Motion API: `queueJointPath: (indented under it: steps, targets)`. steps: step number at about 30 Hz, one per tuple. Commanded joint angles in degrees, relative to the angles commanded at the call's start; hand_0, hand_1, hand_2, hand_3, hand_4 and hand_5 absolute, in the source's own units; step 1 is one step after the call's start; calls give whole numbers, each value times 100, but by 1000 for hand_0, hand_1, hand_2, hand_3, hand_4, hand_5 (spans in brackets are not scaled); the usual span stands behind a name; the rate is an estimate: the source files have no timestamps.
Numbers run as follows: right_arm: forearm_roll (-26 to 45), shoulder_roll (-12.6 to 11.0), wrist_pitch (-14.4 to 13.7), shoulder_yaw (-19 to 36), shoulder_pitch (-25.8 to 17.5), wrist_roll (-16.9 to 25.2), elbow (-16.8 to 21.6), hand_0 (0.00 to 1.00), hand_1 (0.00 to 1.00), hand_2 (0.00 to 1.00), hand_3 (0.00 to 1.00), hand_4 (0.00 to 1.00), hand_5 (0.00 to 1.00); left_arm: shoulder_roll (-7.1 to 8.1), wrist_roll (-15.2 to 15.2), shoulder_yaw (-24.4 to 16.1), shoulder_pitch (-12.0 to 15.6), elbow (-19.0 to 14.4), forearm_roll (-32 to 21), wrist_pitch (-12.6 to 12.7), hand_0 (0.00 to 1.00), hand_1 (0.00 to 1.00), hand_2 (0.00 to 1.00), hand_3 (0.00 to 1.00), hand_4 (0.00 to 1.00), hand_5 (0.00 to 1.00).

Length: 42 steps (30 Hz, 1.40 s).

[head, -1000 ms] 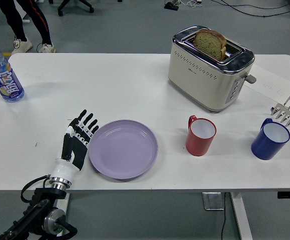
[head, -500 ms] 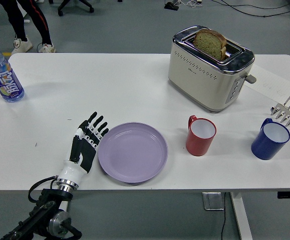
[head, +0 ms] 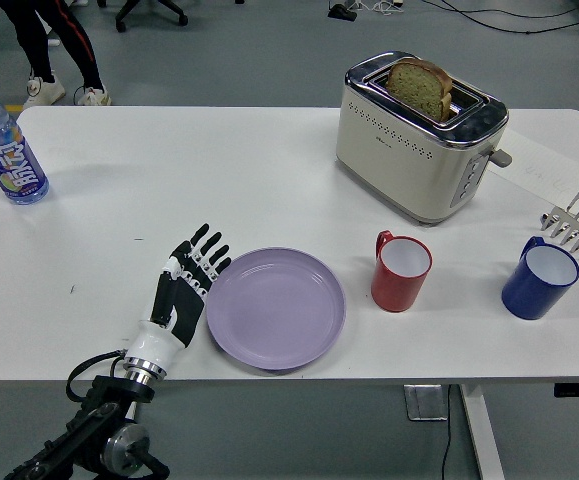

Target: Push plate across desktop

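A round lilac plate (head: pixel 276 308) lies flat near the table's front edge, left of a red mug (head: pixel 400 271). My left hand (head: pixel 189 280) comes in from the lower left. Its fingers are straight and spread, and its edge rests against the plate's left rim. It holds nothing. My right hand is out of view.
A cream toaster (head: pixel 419 137) with a slice of bread in it stands at the back right. A blue mug (head: pixel 539 279) and a metal rack (head: pixel 576 224) are at the far right. A water bottle (head: pixel 6 148) stands at the far left. A person's legs (head: pixel 59 45) show beyond the table.
My left hand has moved to the right with the plate sliding ahead of it. The plate is now closer to the red mug.
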Motion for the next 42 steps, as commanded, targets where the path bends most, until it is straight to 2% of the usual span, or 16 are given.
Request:
queueJointPath:
  steps: [16, 22, 27, 32, 33, 38, 39, 42]
  targets:
    - [-24, -2, 4, 12, -7, -4, 0, 627, 570, 661, 611, 173, 306, 24, -1, 210, -39, -118, -36, -10, 883, 910, 954, 969, 492, 998]
    - [-11, 1, 2, 0, -2, -2, 0, 627, 570, 661, 611, 173, 306, 0, -5, 111, -37, -137, -4, 2, 883, 910, 954, 968, 492, 998]
    - [-6, 4, 1, -3, -3, -1, 0, 627, 570, 661, 611, 173, 306, -79, 17, -314, -18, -150, 127, 52, 880, 906, 949, 961, 488, 998]
    - [5, 5, -2, -7, -10, -1, 0, 627, 570, 661, 611, 173, 306, -60, 192, -924, 9, -172, 351, 90, 880, 906, 949, 961, 488, 998]
    - [7, 5, -2, -6, -15, -1, 0, 627, 570, 661, 611, 173, 306, -34, 273, -1076, 21, -173, 395, 80, 856, 878, 921, 930, 488, 998]
    - [20, 3, -5, -7, -33, -1, 0, 627, 570, 661, 611, 173, 306, 117, 504, -1732, 67, -186, 515, 60, 856, 878, 921, 930, 488, 998]
    - [20, 3, -4, -6, -37, -1, 0, 627, 570, 661, 611, 173, 306, 143, 534, -1844, 74, -192, 533, 56, 840, 867, 904, 896, 488, 998]
    - [25, 4, -8, -2, -45, -2, 0, 627, 570, 661, 611, 173, 306, 284, 686, -2233, 104, -203, 599, 38, 840, 867, 904, 896, 488, 998]
